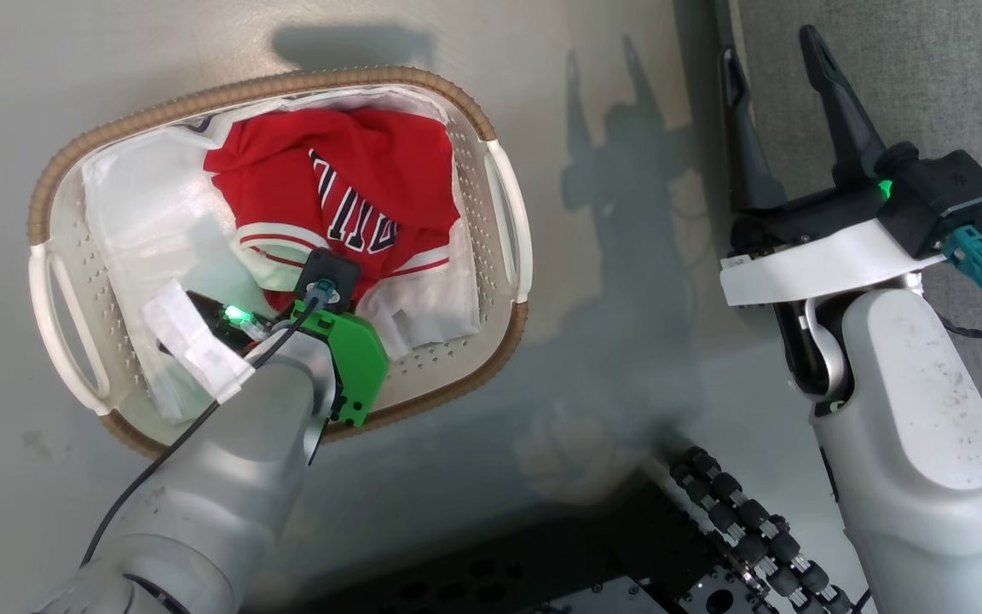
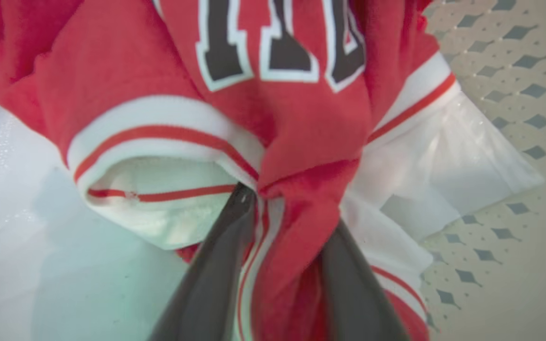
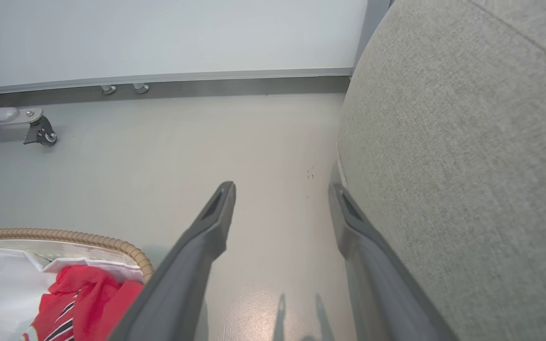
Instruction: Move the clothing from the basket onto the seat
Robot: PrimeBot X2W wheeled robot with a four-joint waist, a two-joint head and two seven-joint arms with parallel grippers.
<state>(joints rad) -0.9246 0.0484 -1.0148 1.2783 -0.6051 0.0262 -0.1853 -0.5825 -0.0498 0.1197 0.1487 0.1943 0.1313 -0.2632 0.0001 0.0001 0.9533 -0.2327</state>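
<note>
My left tool [image 2: 296, 213] is pinching a bunched fold of the clothing [image 1: 346, 188], lying in the basket [image 1: 269, 83] at upper left, for lifting; right tool [image 1: 771, 47] is hanging released beside the seat [image 1: 926, 85].

Pale grey floor [image 3: 263, 142], white wall [image 3: 168, 33] along its far edge. Castor [image 3: 40, 135] by floor's left edge; two small metal feet [image 3: 108, 89] at wall base. Crumpled white sheet [image 1: 141, 213].
</note>
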